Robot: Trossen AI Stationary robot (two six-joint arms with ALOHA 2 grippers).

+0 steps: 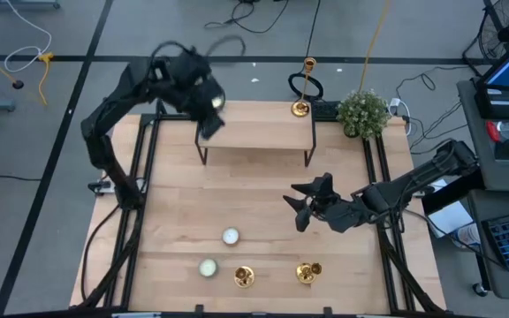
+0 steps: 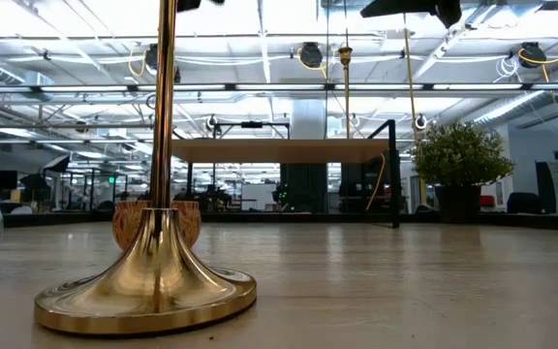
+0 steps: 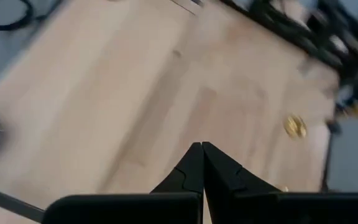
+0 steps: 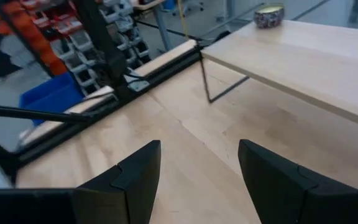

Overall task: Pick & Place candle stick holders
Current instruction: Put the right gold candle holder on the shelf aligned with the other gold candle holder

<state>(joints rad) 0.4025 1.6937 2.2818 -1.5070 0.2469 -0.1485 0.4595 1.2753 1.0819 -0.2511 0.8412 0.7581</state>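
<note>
Left gripper (image 1: 208, 119): we saw it raised over the left end of the small light-wood raised shelf (image 1: 259, 132) at the table's far side; in the left wrist view its dark fingers (image 3: 191, 171) were pressed together, nothing between them.
Right gripper (image 1: 300, 208): it hung over the bare middle-right of the pale wooden table (image 1: 175, 203); jaws stood wide apart and empty, both fingers (image 4: 138, 171) clear in the right wrist view.
Candle stick holders: we counted three shiny brass ones. A tall upright brass candlestick holder (image 1: 303, 88) stood at the shelf's far right corner. Two more brass holders sat at the near edge, one (image 1: 244, 276) left of the other (image 1: 307, 273), well apart from both grippers.
Low view: one brass holder's round base (image 2: 148, 291) filled the near foreground, stem running straight up.
Candles: a white round disc candle (image 1: 230, 236) and a greenish round disc candle (image 1: 208, 267) sat near the left brass holder.
Other: a small green potted plant (image 1: 362, 113) stood at the far right corner; a patterned round tin candle (image 4: 269, 15) rested on the shelf.
</note>
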